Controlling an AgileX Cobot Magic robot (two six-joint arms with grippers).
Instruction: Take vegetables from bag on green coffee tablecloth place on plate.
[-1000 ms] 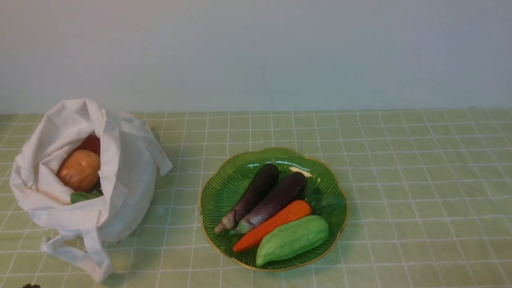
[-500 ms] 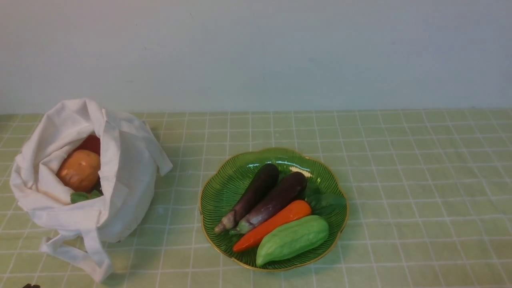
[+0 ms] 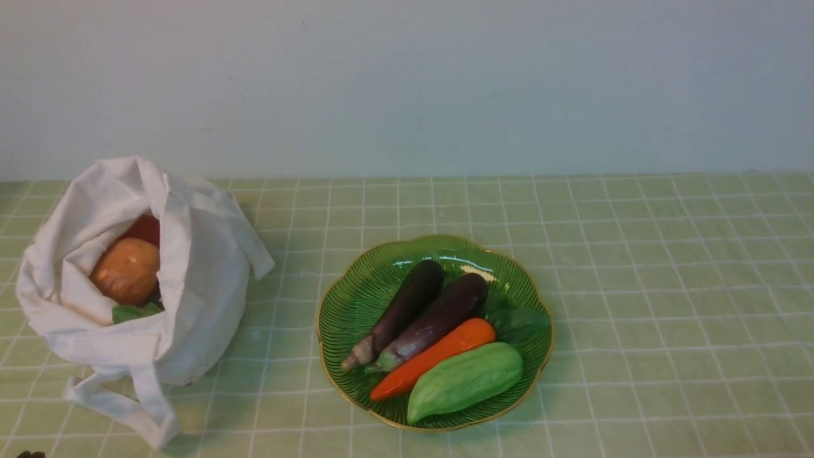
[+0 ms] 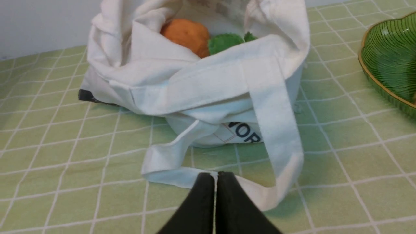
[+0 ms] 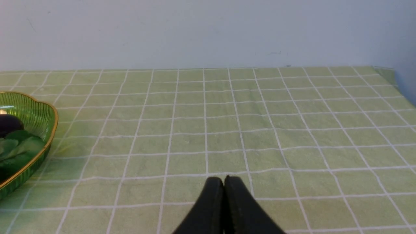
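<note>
Both grippers sit pinched closed and empty: left gripper [image 4: 214,177] low over the cloth just in front of the bag [image 3: 191,280], its tips near a fallen strap [image 4: 276,130]; right gripper [image 5: 224,182] over bare cloth well right of the bag, past the plate [image 3: 356,299]. Bag slumps open, soft and floppy, with an orange round item [image 3: 125,270], something red behind it and a leafy green bit inside. Plate, right of the bag, already carries two eggplants [image 3: 397,315], a carrot [image 3: 439,356], a pale green gourd [image 3: 464,380]. Remaining veg look glossy, hard, light, likely slippery; grip across the middle, avoid snagging fabric. Tablecloth [image 3: 668,267] flat, gridded; plain pale wall behind.
</note>
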